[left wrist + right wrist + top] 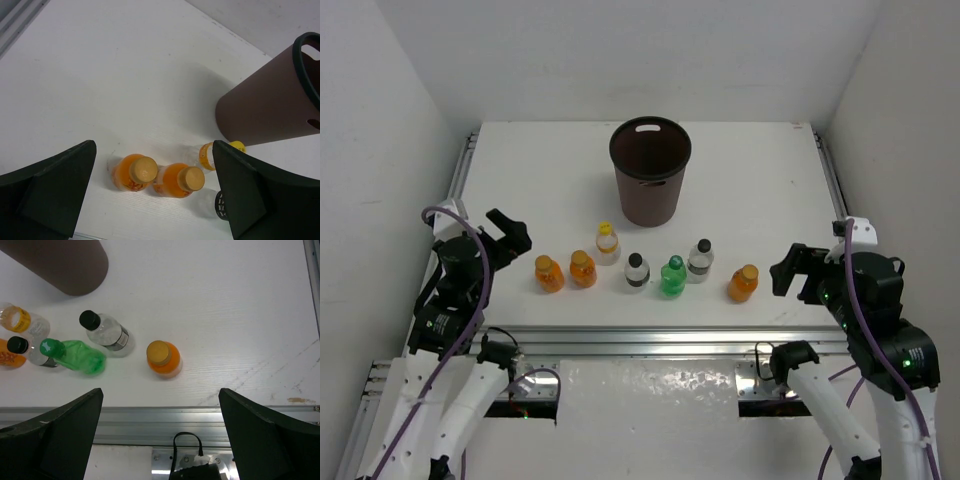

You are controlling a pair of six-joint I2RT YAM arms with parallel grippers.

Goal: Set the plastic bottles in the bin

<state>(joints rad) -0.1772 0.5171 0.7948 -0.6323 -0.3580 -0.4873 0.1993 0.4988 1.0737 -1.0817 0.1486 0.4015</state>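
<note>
Left wrist: my left claw (154, 145) wide, empty; two orange bottles (135, 172) just ahead, close together. Grabbing one may knock neighbour over; right claw (161, 391) wide, empty.

Lab: white enclosure (620, 50), alu rails (650, 342)

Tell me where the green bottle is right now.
In the top view, the green bottle sits right of centre in the row of bottles, between the left clear bottle and the right clear bottle, nearer than the bin.
</note>
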